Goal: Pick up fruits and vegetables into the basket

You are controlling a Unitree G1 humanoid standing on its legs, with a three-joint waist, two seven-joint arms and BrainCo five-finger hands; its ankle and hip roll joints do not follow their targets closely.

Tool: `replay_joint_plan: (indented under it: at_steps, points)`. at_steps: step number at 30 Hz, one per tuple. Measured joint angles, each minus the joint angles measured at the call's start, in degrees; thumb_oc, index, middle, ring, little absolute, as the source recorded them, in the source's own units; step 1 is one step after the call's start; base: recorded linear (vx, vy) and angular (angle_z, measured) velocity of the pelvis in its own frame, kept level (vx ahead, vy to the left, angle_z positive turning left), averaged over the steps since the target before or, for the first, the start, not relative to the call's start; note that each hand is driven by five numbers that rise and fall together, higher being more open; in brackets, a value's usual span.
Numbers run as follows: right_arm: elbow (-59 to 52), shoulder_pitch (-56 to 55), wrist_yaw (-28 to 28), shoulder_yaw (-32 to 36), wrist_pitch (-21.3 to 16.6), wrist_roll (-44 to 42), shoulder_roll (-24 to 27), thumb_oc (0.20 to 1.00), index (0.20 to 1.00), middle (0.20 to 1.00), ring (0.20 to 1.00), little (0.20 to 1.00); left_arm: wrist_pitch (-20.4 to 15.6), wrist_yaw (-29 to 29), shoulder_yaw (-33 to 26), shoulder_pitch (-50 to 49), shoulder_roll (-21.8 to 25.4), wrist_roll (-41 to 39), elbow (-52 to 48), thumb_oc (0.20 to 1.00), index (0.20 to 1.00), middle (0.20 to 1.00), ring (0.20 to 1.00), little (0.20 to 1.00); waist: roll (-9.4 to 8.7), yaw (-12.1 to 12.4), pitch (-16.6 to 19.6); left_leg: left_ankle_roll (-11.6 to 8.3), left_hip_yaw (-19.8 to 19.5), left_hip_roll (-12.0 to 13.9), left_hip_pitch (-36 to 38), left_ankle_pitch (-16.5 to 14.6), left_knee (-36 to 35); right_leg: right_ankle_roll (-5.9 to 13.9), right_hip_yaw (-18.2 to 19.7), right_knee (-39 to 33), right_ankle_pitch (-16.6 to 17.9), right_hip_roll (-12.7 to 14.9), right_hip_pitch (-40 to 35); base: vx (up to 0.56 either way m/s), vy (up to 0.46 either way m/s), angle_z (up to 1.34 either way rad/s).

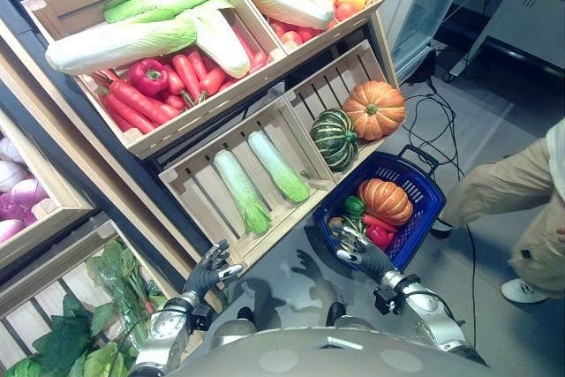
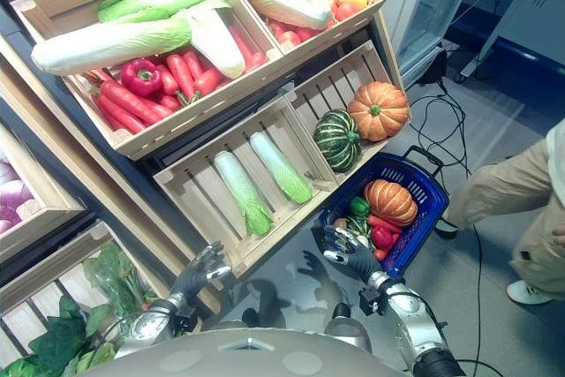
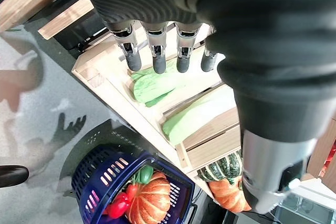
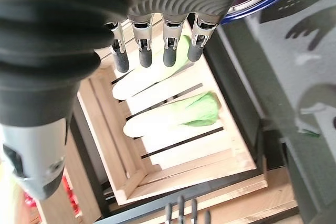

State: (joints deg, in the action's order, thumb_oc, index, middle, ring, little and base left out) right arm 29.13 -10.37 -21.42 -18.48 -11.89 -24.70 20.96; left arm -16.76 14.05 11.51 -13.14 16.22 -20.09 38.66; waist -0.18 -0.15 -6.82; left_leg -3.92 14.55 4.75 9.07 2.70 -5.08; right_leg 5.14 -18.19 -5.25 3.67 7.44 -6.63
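A blue basket [image 1: 425, 218] stands on the floor beside the lower crates. It holds an orange pumpkin [image 1: 385, 200], a red pepper [image 1: 379, 236] and a green pepper [image 1: 354, 206]. My right hand [image 1: 357, 249] hovers at the basket's near corner, fingers [image 4: 145, 51] straight and empty. My left hand [image 1: 210, 273] is open at the front edge of the lower crate [image 1: 199, 187], which holds two pale green cabbages [image 1: 240, 190] [image 1: 278, 165]; its fingers [image 3: 159, 59] hold nothing. A green striped pumpkin [image 1: 335, 138] and an orange pumpkin [image 1: 374, 109] lie in the neighbouring crate.
Upper crates hold long cabbages [image 1: 124, 41], carrots [image 1: 132, 103], a red pepper [image 1: 150, 75] and tomatoes [image 1: 340, 6]. Leafy greens [image 1: 115, 284] fill the bin at lower left. A person's trouser leg [image 1: 512, 187] and white shoe [image 1: 523, 290] are on the right.
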Motion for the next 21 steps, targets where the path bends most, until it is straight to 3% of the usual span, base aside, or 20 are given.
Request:
replay_joint_plan:
  at_steps: [6, 14, 19, 21]
  points:
    - [9.71, 1.96, 1.22, 0.08, 0.71, 1.68, -2.12, 1.000, 1.000, 1.000, 1.000, 1.000, 0.34, 0.74, 0.02, 2.06, -0.10, 0.56, 6.97, 1.000, 1.000, 1.000, 1.000, 1.000, 0.11, 0.07, 0.03, 0.00, -0.13, 0.02, 0.53, -0.01, -0.01, 0.02, -0.13, -0.02, -0.03, 0.21, -0.62, 0.00, 0.000, 0.00]
    - [14.58, 2.19, -0.25, 0.28, 1.37, 1.68, -2.73, 1.000, 1.000, 1.000, 1.000, 1.000, 0.13, 1.38, 0.07, 2.45, -0.31, 2.28, 9.57, 1.000, 1.000, 1.000, 1.000, 1.000, 0.19, 0.10, 0.10, 0.00, -0.16, 0.02, 0.61, 0.00, -0.02, 0.01, -0.14, -0.02, -0.03, 0.23, -0.70, 0.00, 0.000, 0.00]
    - [14.59, 2.23, -0.27, 0.28, 0.41, 1.69, -3.11, 1.000, 1.000, 1.000, 1.000, 1.000, -3.96, -0.59, 0.08, 2.52, -0.17, 4.55, 8.94, 1.000, 1.000, 1.000, 1.000, 1.000, 0.19, 0.09, 0.10, 0.01, -0.15, 0.02, 0.61, 0.00, -0.02, 0.01, -0.13, -0.02, -0.02, 0.23, -0.69, 0.00, 0.000, 0.00]
    - [14.57, 2.24, -0.17, 0.28, -0.02, 1.67, -3.24, 1.000, 1.000, 1.000, 1.000, 1.000, -6.68, -4.02, 0.76, 2.48, 0.51, 8.28, 7.49, 1.000, 1.000, 1.000, 1.000, 1.000, 0.18, 0.09, 0.10, 0.01, -0.16, 0.03, 0.59, 0.00, -0.01, 0.01, -0.13, -0.02, -0.02, 0.23, -0.66, 0.00, 0.000, 0.00]
